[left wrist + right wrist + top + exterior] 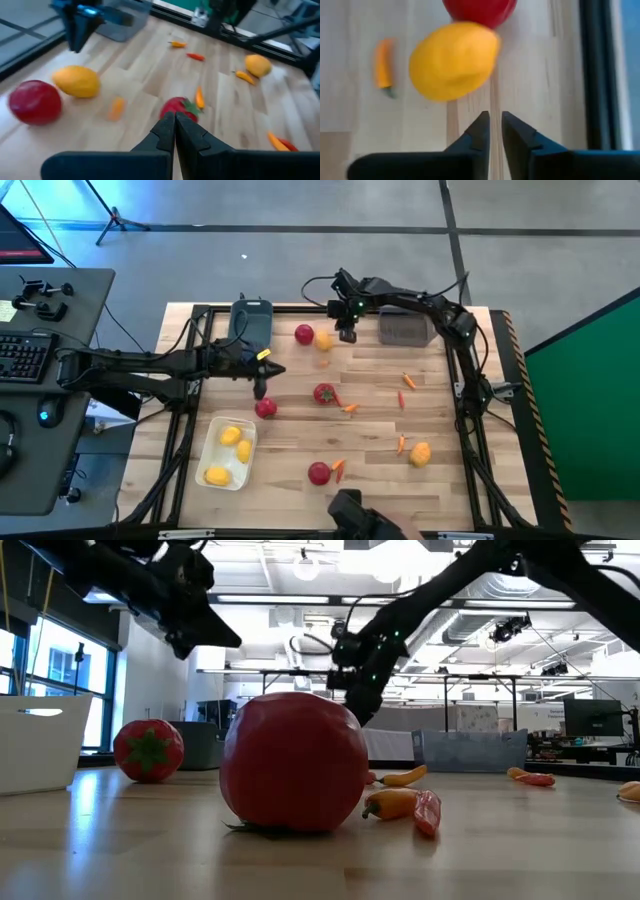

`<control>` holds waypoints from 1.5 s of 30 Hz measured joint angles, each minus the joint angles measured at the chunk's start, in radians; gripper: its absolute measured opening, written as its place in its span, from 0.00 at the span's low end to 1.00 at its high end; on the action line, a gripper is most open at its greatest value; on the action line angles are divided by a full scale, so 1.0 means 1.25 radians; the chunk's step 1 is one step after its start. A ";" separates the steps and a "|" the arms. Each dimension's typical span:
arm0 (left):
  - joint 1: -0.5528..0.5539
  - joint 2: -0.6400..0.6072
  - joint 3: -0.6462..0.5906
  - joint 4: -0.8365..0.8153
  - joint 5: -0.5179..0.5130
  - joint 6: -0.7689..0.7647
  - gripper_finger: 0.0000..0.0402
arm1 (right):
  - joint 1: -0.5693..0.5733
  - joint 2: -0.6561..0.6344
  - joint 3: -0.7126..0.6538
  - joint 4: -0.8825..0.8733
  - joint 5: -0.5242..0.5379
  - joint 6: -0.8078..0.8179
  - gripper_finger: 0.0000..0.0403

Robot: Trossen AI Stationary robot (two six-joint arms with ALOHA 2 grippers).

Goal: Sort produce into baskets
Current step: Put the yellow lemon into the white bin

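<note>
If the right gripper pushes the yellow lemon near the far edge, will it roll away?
Probably yes. The lemon is a smooth rounded oval lying on the bare wooden table, so a nudge would likely make it wobble and roll. Touching the red tomato may stop it. It looks stiff, perhaps slippery between narrow fingers.

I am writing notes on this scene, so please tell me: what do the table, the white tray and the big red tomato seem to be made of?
Table: wood, pale planks with visible seams and grain, lightly glossy.
White tray: probably plastic, smooth, thin walls, rounded corners.
Tomato: likely moulded plastic or foam; faceted, matte red surface, so a toy, not real fruit.
</note>
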 joint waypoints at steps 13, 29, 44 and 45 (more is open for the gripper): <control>0.000 0.074 0.000 0.052 -0.031 0.000 0.00 | 0.072 -0.021 0.000 -0.053 0.026 0.179 0.46; -0.001 0.112 0.000 0.061 -0.027 0.042 0.00 | 0.118 0.031 0.000 0.048 0.047 -0.146 0.77; 0.000 0.112 -0.085 0.271 -0.044 0.044 0.00 | 0.092 0.048 0.000 -0.010 -0.030 -0.015 0.37; 0.000 0.112 -0.106 0.328 -0.041 0.041 0.00 | 0.088 0.048 0.000 -0.017 -0.046 -0.005 0.37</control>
